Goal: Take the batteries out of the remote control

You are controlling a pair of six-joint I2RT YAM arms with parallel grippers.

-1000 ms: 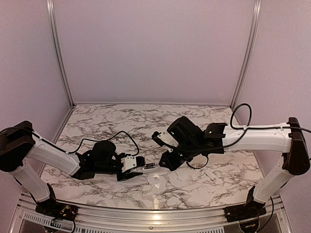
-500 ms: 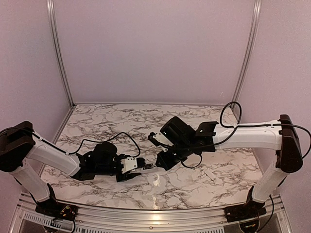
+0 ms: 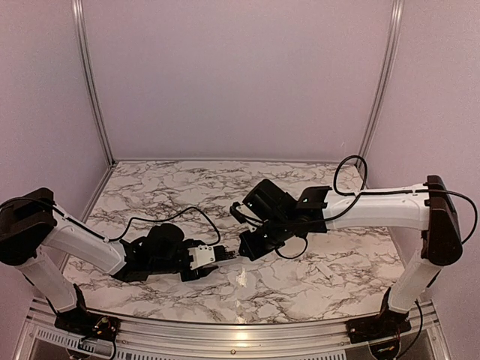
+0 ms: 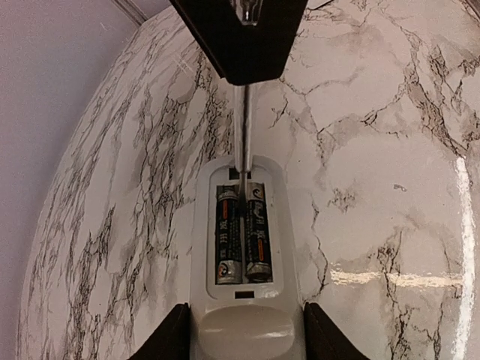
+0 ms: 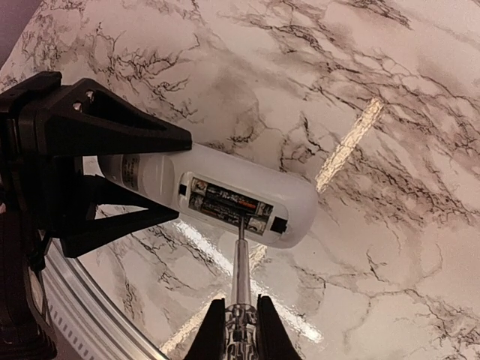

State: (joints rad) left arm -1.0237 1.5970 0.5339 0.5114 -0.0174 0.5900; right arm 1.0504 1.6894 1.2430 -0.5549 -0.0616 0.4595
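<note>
My left gripper [image 4: 247,334] is shut on the white remote control [image 4: 201,225], one black finger on each long side of its near end. The remote's open dark recess faces up with two batteries [image 4: 227,236] side by side in it. My right gripper [image 5: 241,319] is shut on a thin grey stick [image 5: 240,270]. The stick's tip reaches into the recess and touches the batteries [image 5: 225,204] near the middle of the remote control [image 5: 296,199]. In the top view the left gripper [image 3: 214,259] and right gripper [image 3: 247,247] meet at the table's front centre.
Marbled tabletop [image 3: 315,277] all around, with bright light streaks. A metal rail [image 3: 225,330] runs along the near edge, and purple walls close the back and sides. Black cables loop over both arms.
My right arm has swung left and down toward the remote, bringing the stick's tip into the battery recess. My left arm with the remote has barely shifted.
</note>
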